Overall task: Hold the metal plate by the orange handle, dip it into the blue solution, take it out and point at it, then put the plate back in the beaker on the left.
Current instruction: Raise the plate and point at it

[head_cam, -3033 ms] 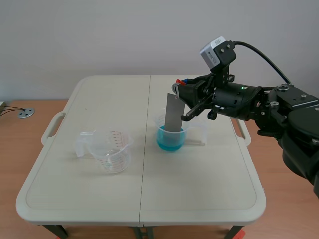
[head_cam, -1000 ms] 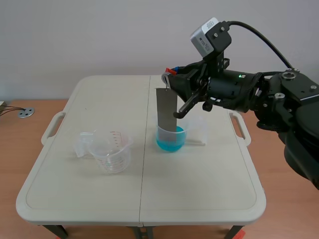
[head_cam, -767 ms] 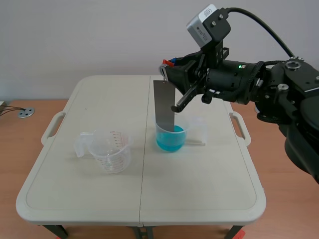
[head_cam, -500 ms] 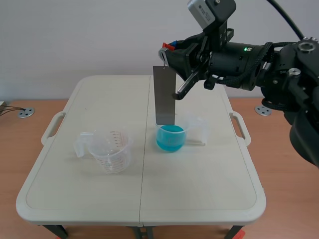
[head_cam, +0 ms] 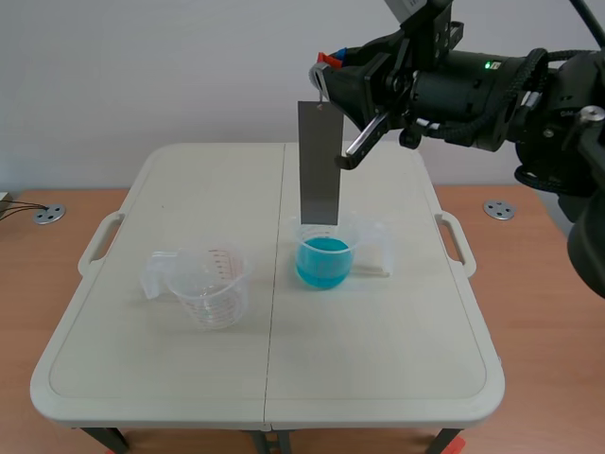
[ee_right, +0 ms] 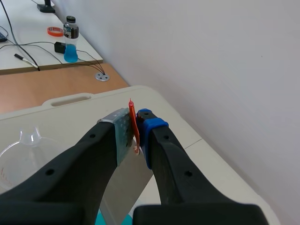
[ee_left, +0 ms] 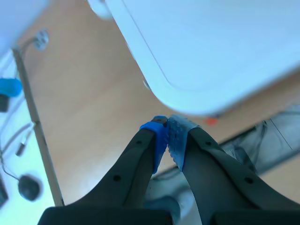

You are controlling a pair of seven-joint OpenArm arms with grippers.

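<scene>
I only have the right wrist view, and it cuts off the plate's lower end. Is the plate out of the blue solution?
Observer: Yes. In the scene view the metal plate hangs upright from the right gripper, its lower edge above the blue solution, about level with the rim of its beaker.
Operator: Where is the left gripper for the pointing?
Observer: The left gripper is shut on nothing, off the table corner, over the floor.
Operator: Is the left beaker free?
Observer: The clear beaker stands upright, apart from the blue one, with nothing visible in it.
</scene>
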